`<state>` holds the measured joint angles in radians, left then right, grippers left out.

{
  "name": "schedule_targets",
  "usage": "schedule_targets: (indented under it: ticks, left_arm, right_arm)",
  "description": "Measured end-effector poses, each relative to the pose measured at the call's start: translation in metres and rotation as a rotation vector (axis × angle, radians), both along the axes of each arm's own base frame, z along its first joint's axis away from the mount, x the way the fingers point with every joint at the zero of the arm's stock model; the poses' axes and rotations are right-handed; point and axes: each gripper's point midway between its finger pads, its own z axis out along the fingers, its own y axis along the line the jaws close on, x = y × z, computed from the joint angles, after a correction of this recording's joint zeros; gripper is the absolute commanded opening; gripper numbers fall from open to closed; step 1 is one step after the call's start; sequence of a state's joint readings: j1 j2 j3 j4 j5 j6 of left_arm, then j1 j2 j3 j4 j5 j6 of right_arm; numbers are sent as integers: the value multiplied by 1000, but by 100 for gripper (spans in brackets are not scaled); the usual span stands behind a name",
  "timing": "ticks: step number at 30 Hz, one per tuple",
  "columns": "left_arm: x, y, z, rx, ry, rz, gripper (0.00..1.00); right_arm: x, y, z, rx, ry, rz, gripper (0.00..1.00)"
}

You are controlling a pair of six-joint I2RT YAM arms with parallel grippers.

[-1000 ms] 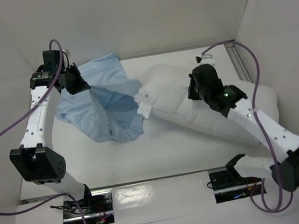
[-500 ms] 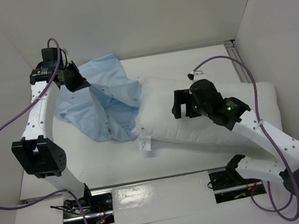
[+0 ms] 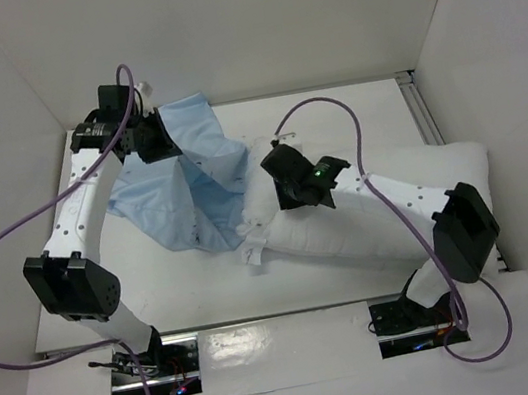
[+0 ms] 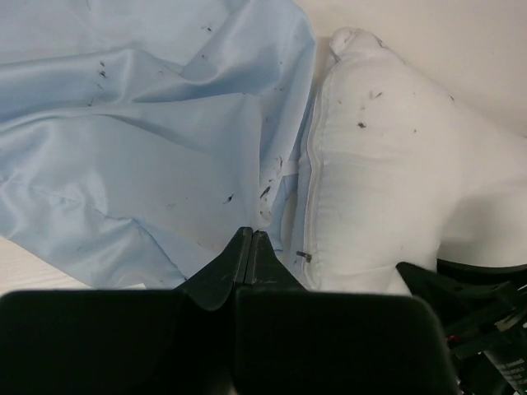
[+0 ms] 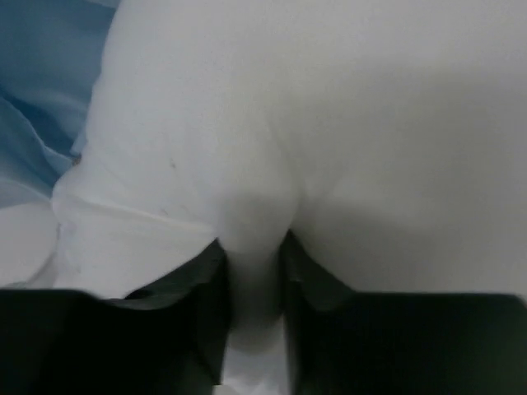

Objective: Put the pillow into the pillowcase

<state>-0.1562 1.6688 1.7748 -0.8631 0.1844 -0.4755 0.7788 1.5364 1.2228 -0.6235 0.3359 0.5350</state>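
From above, my left fingers [image 3: 159,139] lift the pillowcase [image 3: 186,185] by its edge at the far left, so its mouth faces the pillow [image 3: 414,187] lying across the tabletop [image 3: 350,107]. My right fingers [image 3: 278,170] sit on the pillow's end nearest the case. At my left wrist, the fingers are clenched on blue hem, with the pillow's corner just beside. At my right wrist, they pinch a white fold, probably to push that end in.
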Motion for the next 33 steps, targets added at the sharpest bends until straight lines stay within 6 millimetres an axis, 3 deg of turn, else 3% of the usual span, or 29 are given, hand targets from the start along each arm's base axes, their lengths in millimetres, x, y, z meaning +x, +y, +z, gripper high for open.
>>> schedule_targets:
  ticks: [1, 2, 6, 12, 16, 19, 24, 33]
  left_arm:
    - [-2, 0, 3, 3, -9, -7, 0]
    - [-4, -1, 5, 5, -18, -13, 0]
    - [-14, 1, 13, 19, -44, -26, 0]
    - [-20, 6, 18, 35, -61, -9, 0]
    - [-16, 7, 11, 40, -46, -5, 0]
    - [-7, 6, 2, 46, -27, -4, 0]
    - [7, 6, -9, 57, -7, 8, 0]
    - [20, 5, 11, 45, -73, 18, 0]
  right_arm:
    - [0, -1, 0, -2, -3, 4, 8]
    - [0, -1, 4, 6, -17, 9, 0]
    - [-14, -10, 31, 71, -92, 58, 0]
    - [-60, -28, 92, 226, -244, 239, 0]
    - [-84, -20, 119, 307, -296, 398, 0]
    - [-98, -8, 120, 338, -277, 516, 0]
    - [-119, 10, 100, 353, -183, 678, 0]
    - [-143, 29, 78, 335, -86, 824, 0]
